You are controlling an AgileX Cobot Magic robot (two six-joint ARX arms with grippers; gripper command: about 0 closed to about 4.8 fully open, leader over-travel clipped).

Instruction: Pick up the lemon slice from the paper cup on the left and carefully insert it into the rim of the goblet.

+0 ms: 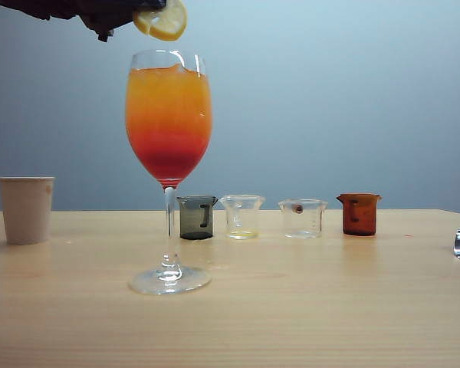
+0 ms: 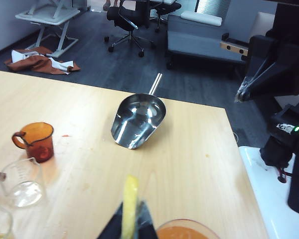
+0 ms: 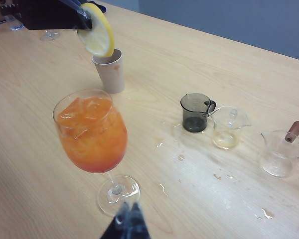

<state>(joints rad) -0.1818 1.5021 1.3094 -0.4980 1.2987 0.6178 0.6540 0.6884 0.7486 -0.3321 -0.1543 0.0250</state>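
Lemon slice (image 1: pixel 164 21) hangs above the goblet (image 1: pixel 169 123)
Left gripper (image 3: pixel 82 17) pinches its rind; right gripper (image 3: pixel 129 211) waits shut. It looks soft, wet, slippery; grip the edge gently

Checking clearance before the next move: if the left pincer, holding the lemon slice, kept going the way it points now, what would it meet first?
The left pincer, shut on the lemon slice, hangs just above the goblet. It seems nearly level, so it would probably pass over the goblet without meeting its rim or the drink, though depth is hard to judge.
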